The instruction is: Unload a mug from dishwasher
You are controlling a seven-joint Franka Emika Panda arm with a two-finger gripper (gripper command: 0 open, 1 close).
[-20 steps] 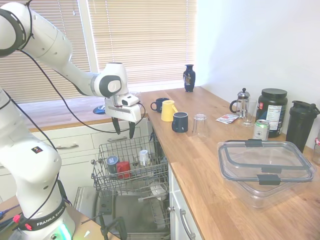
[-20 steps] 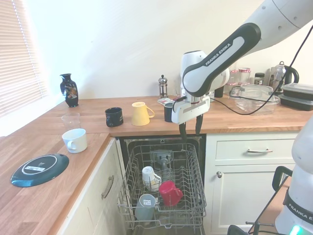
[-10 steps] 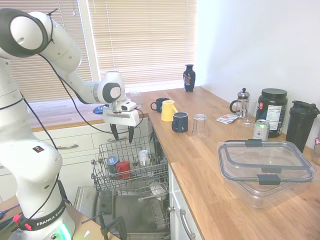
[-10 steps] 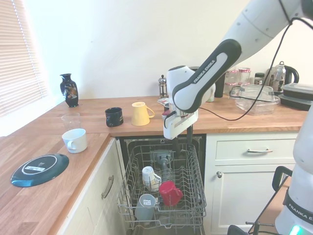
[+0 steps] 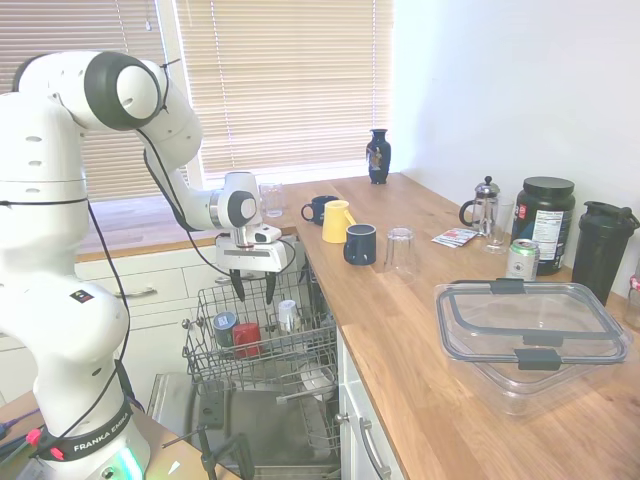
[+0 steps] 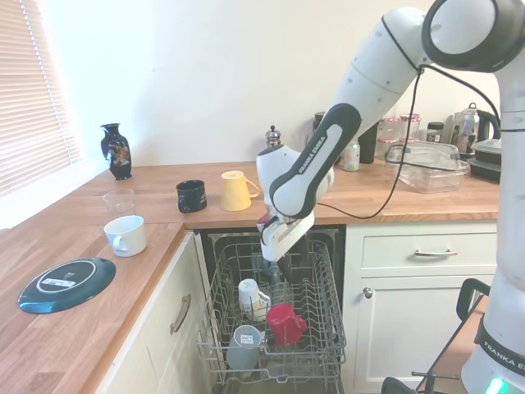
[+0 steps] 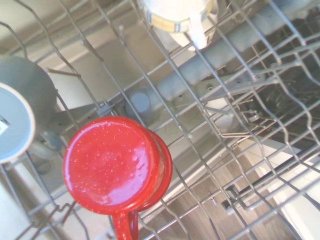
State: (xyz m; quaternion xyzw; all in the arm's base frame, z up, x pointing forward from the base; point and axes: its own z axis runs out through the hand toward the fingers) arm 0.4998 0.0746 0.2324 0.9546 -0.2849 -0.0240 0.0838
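**Me:** While I hang over the pulled-out rack of the dishwasher (image 5: 262, 352), my gripper (image 5: 254, 291) points down with its two fingers apart and nothing between them.

**Partner:** Where is the mug?

**Me:** The red mug (image 5: 246, 339) sits in the rack, bottom up, near the front row, below my gripper and a little toward the door side. In the second exterior view the mug (image 6: 285, 322) lies lower in the picture than my gripper (image 6: 276, 264), with open rack between us, so we are apart, not touching.

**Partner:** How does it lie?

**Me:** From my wrist I see the mug (image 7: 117, 165) as a wet red disc, its base turned up at me, so its long axis runs roughly toward my wrist camera, perhaps leaning a bit. Its handle pokes off to one side, toward the picture's lower edge.

**Partner:** Neighbours?

**Me:** A grey cup (image 6: 244, 345) stands just beside it, also upside down, and a white mug (image 6: 253, 297) sits further back. Both are close enough that I judge a wide approach risky.

**Partner:** So the next move?

**Me:** My guess is I must shift toward the door side and come down, with one finger on each side of the red wall, clear of the handle and the wire tines.
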